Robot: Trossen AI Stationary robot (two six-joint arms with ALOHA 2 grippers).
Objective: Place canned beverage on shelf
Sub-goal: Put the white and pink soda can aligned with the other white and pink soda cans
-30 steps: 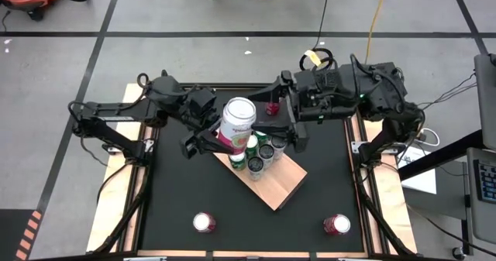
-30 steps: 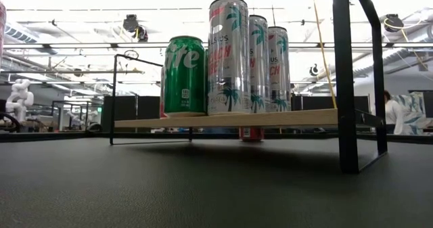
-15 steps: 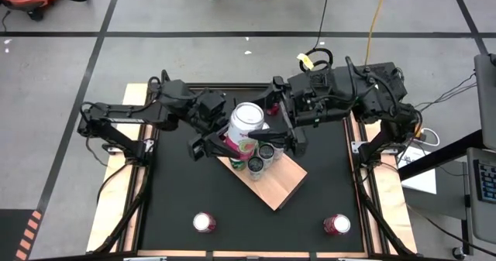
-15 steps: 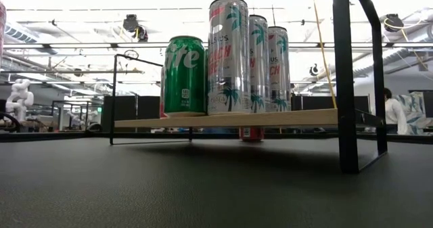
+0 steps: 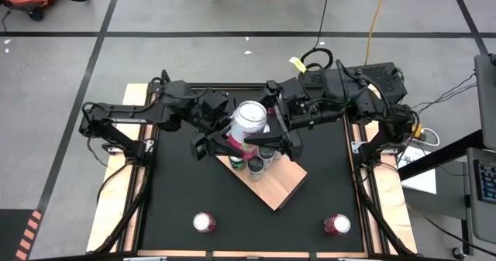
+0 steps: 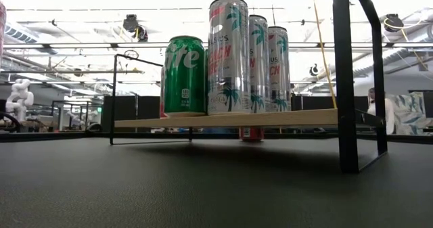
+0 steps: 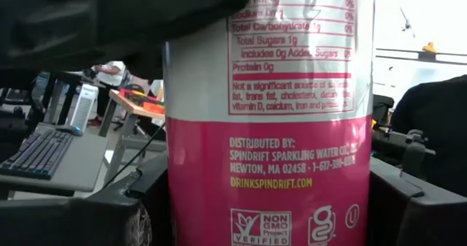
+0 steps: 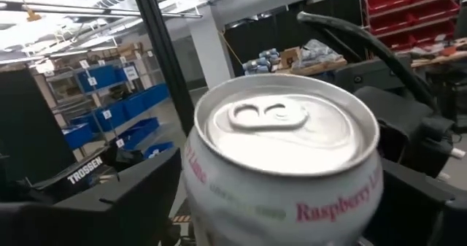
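Observation:
A white-and-pink can (image 5: 249,121) stands upright high over the shelf (image 5: 277,185), with my left gripper (image 5: 227,142) shut on it. My right gripper (image 5: 268,129) is open, one finger (image 8: 149,195) on each side of the can's upper part (image 8: 281,140). The shelf, a tan board (image 6: 270,118) on black rods, carries a green can (image 6: 184,76) and three tall palm-print cans (image 6: 229,55) standing on their bases. The held can is out of the low view. My left gripper pinches the can's lower pink part (image 7: 191,202) between its two fingers (image 7: 124,217), coming level from the table's left. The can stands upright, lifted clear above the cans on the shelf. My right gripper: I cannot tell whether its fingers touch the can's upper wall.
Two more cans stand near the table's near edge, one left (image 5: 203,222) and one right (image 5: 336,225). A red can (image 6: 252,134) shows behind the shelf, under board level. The shelf's near right half is bare board.
My left gripper has carried the can a little toward the table's right, still upright. My right gripper has come toward the table's left and now stands with its fingers on either side of the can's top.

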